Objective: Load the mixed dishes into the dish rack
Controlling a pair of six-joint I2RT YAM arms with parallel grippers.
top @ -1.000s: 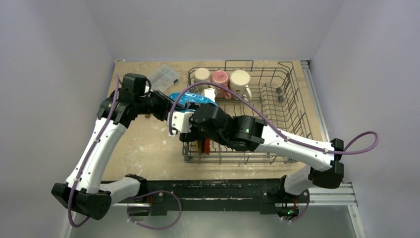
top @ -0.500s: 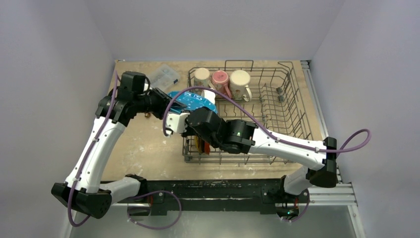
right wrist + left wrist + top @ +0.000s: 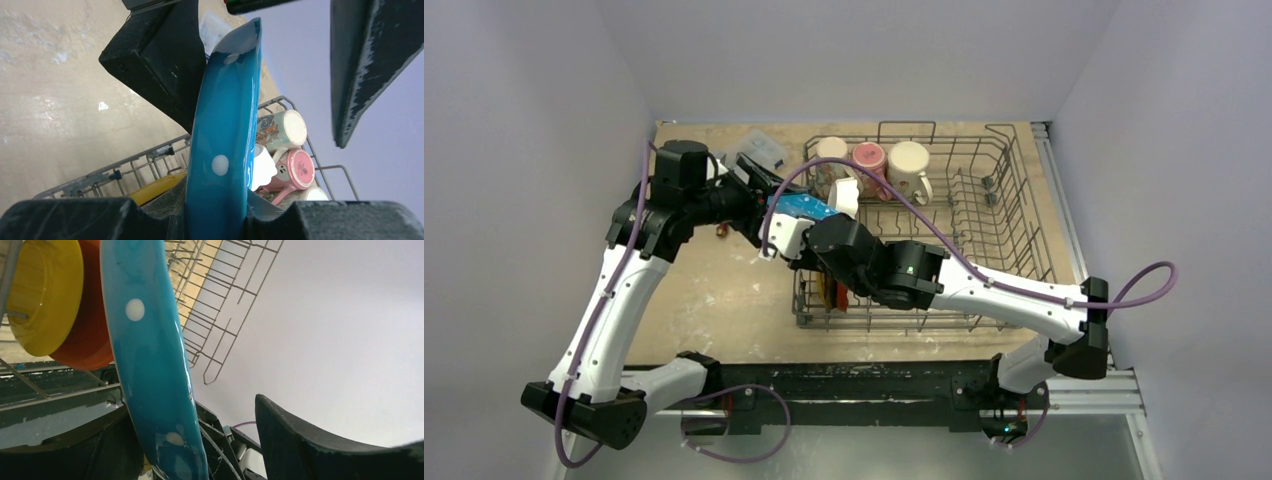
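Edged left, right pincer (image 3: 792, 221) clamps blue plate (image 3: 807, 206); left pincer (image 3: 758, 184) gapes.

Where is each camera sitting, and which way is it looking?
Top external: high behind the arms, looking down on the dish rack; both arms show.
Left wrist: on the left arm, facing the blue plate edge-on; its open fingers show.
Right wrist: on the right arm, facing the mugs; its fingers clamp the plate.
Both wrist views share the blue plate.

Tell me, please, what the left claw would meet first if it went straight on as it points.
The left claw would first meet the blue plate, edge-on between its open fingers, then probably the right claw gripping it.
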